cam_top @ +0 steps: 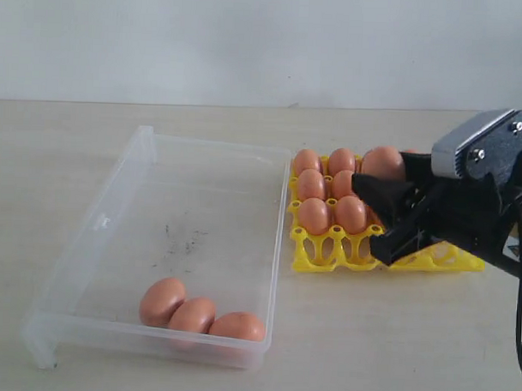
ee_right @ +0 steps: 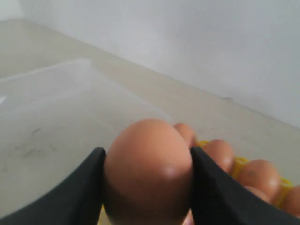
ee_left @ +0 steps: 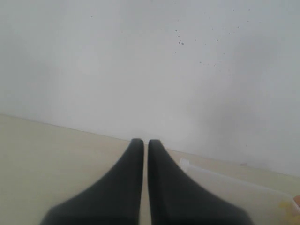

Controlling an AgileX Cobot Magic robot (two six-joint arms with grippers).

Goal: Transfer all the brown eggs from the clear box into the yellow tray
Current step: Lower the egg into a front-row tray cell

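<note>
Three brown eggs [cam_top: 201, 313] lie by the clear box's [cam_top: 102, 216] front wall, well left of the yellow tray [cam_top: 323, 253]. Over the tray's right half, the right gripper [ee_right: 146, 151], jaws spread wide, pinches a fourth egg [cam_top: 384, 161]. Its long axis runs along the fingers, narrower end seemingly outward. Empty front-row cups [cam_top: 349, 248] sit just below it, boxward. The left gripper [ee_left: 146, 143], closed and empty, is farther off.

brown eggs [cam_top: 163, 301]: 3 in clear box [cam_top: 124, 178] | at least 8 seen in yellow tray [cam_top: 327, 254] | 1 in right end effector [ee_right: 146, 157]
</note>
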